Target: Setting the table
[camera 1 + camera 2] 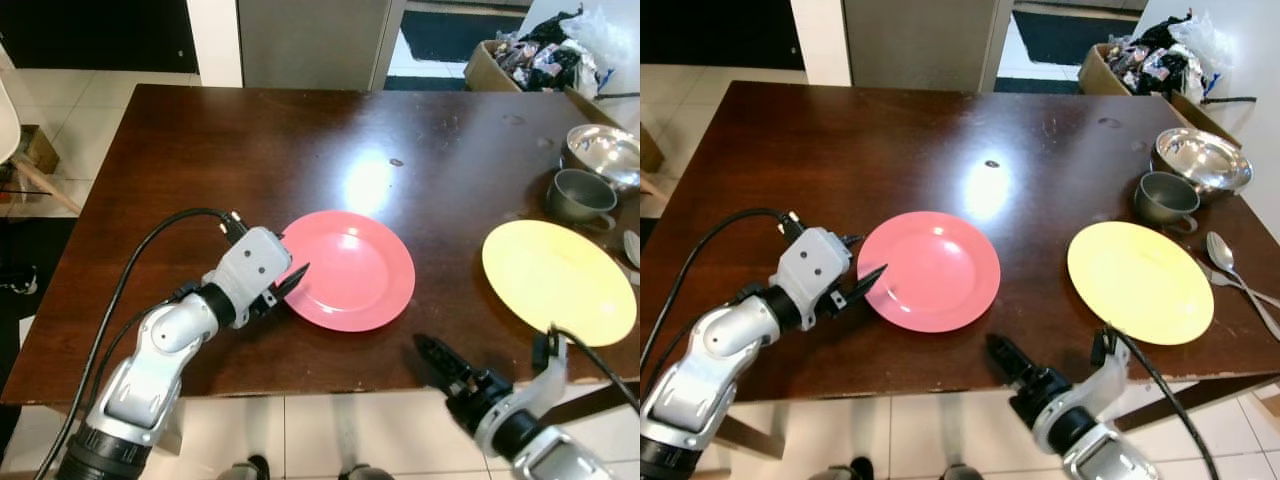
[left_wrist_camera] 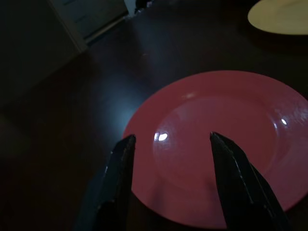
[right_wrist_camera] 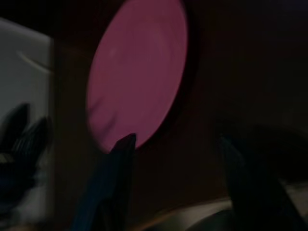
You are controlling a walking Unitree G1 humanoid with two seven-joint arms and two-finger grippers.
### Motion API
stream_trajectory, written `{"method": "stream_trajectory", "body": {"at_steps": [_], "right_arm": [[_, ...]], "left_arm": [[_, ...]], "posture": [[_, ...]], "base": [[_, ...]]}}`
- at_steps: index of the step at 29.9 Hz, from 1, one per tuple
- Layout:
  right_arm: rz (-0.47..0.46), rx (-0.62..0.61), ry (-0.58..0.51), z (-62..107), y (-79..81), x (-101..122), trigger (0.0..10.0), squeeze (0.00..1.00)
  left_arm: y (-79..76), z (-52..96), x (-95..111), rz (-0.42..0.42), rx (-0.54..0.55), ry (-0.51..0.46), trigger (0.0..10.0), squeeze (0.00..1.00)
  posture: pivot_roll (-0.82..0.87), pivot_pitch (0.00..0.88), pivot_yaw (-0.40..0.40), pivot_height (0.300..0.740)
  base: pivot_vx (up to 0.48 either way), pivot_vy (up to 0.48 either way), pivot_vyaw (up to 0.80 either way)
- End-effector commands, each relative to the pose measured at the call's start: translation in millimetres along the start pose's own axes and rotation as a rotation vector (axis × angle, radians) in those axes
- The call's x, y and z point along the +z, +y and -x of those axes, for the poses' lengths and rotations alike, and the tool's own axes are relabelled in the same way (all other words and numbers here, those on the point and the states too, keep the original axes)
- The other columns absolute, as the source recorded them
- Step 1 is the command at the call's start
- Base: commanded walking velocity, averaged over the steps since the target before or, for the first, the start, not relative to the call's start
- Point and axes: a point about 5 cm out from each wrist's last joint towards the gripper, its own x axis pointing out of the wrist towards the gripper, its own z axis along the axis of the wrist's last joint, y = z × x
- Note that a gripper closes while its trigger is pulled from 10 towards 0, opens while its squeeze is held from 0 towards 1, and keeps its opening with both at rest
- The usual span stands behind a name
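Observation:
A red plate (image 1: 350, 270) lies near the front middle of the dark wooden table (image 1: 250, 150). A yellow plate (image 1: 558, 280) lies to its right, close to the front edge. My left gripper (image 1: 293, 282) is at the red plate's left rim, just above the table. In the left wrist view the left gripper (image 2: 171, 139) is open, its black fingers (image 2: 120, 163) spread over the near edge of the red plate (image 2: 226, 144), holding nothing. My right gripper (image 1: 428, 350) hovers at the table's front edge between the two plates. It is open and empty, pointing toward the red plate (image 3: 139, 72).
At the right end stand a steel bowl (image 1: 605, 152) and a grey mug (image 1: 578, 195), with spoons (image 1: 1225, 255) beside the yellow plate. A cardboard box of bags (image 1: 535, 55) sits on the floor behind the table. A chair (image 1: 10, 130) is at the far left.

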Motion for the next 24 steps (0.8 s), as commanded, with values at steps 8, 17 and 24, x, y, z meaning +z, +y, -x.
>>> {"method": "stream_trajectory", "body": {"at_steps": [8,17,24], "right_arm": [[0.522,0.212,-0.078,-56.8,34.2,9.2,10.0,0.0],[0.74,0.286,0.065,-109.9,22.6,-17.8,10.0,0.0],[0.877,0.284,0.045,-128.1,7.5,-14.6,10.0,0.0]], "left_arm": [[3.8,-0.8,-7.4,0.028,0.02,0.035,10.0,0.0],[25.2,14.9,-18.4,0.097,0.105,0.107,10.0,0.0],[31.2,28.6,-20.3,0.137,0.153,0.131,10.0,0.0]], "posture": [[-0.13,0.059,0.073,0.74],[-0.06,0.077,0.088,0.74],[-0.04,0.085,0.089,0.74]], "base": [[0.0,0.0,0.0],[0.0,0.0,0.0],[0.0,0.0,0.0]]}}
